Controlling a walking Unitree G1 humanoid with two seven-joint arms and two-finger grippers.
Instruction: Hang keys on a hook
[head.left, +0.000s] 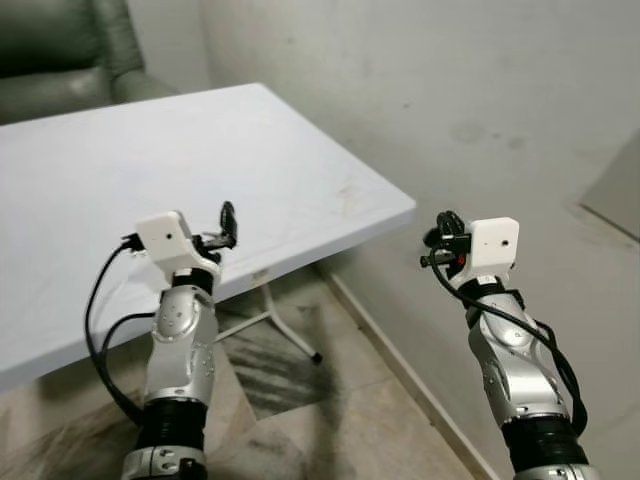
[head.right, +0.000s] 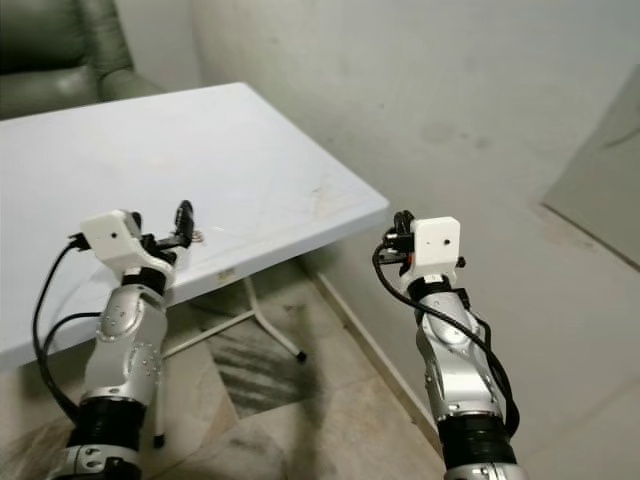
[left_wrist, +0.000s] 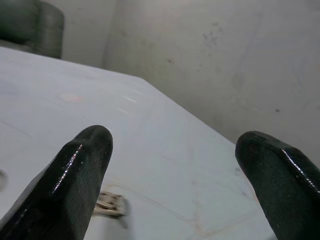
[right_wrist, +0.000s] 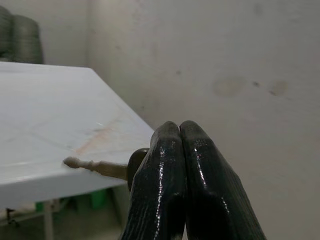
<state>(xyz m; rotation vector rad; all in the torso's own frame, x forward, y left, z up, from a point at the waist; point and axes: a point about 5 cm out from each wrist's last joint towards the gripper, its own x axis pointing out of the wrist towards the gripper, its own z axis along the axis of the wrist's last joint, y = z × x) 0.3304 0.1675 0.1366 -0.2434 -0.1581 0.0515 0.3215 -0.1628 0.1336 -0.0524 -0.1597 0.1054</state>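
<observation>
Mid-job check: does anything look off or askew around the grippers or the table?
The key juts sideways out of the right gripper, jaws shut on its dark head. The white table has a faint brownish smear near its corner. Nothing else stands out.

I count one white table (head.left: 150, 160), one dark green armchair (head.left: 60, 45) at far left, one key (right_wrist: 100, 166) and two grippers: the left (head.left: 228, 225) parted, the right (right_wrist: 179, 150) pinched together on the key.
</observation>
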